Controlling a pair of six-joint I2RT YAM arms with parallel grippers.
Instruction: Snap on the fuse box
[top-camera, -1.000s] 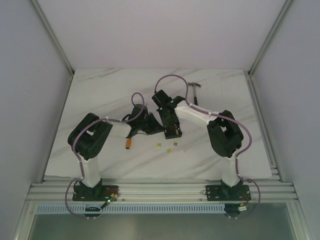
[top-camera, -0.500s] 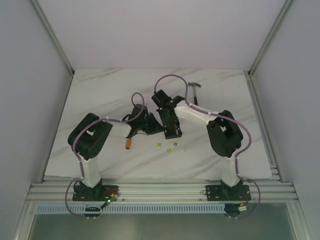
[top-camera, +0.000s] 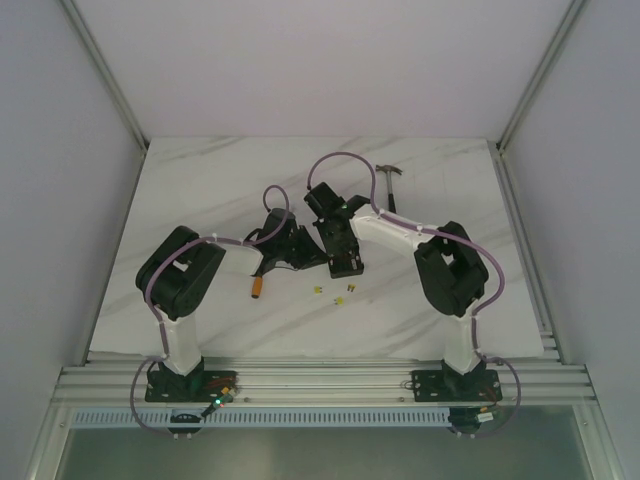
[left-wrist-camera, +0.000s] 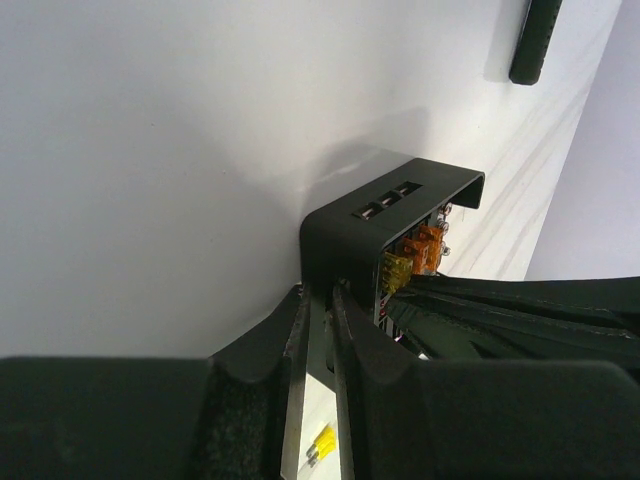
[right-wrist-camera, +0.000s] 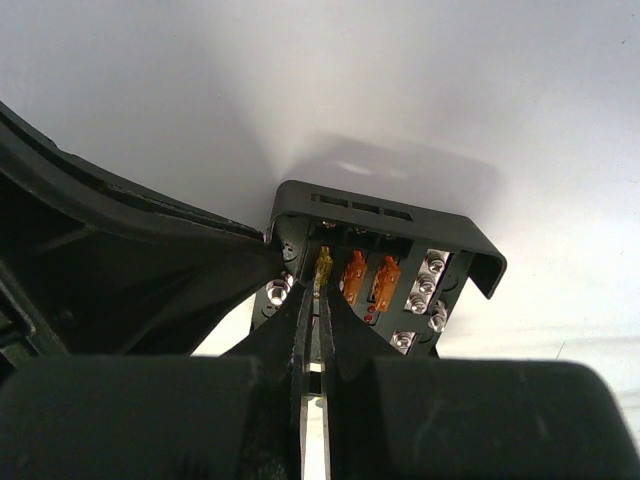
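Note:
The fuse box (top-camera: 346, 263) is a small black open box near the table's middle. In the left wrist view my left gripper (left-wrist-camera: 320, 300) is shut on the side wall of the fuse box (left-wrist-camera: 385, 205), with yellow and orange fuses showing inside. In the right wrist view the fuse box (right-wrist-camera: 400, 222) faces the camera with two orange fuses (right-wrist-camera: 370, 280) and silver screws. My right gripper (right-wrist-camera: 320, 292) is shut on a yellow fuse (right-wrist-camera: 323, 264) standing in the left slot. In the top view both grippers meet at the box, the left (top-camera: 305, 252) and the right (top-camera: 338, 245). No lid shows.
An orange-handled tool (top-camera: 261, 286) lies left of the box. Loose yellow fuses (top-camera: 335, 292) are scattered just in front of it, one visible below the left fingers (left-wrist-camera: 322, 441). A hammer (top-camera: 390, 182) lies at the back right. White walls enclose the table.
My right gripper's jaws have closed on the yellow fuse, and the right wrist shifted slightly. The left arm and the fuse box have stayed put.

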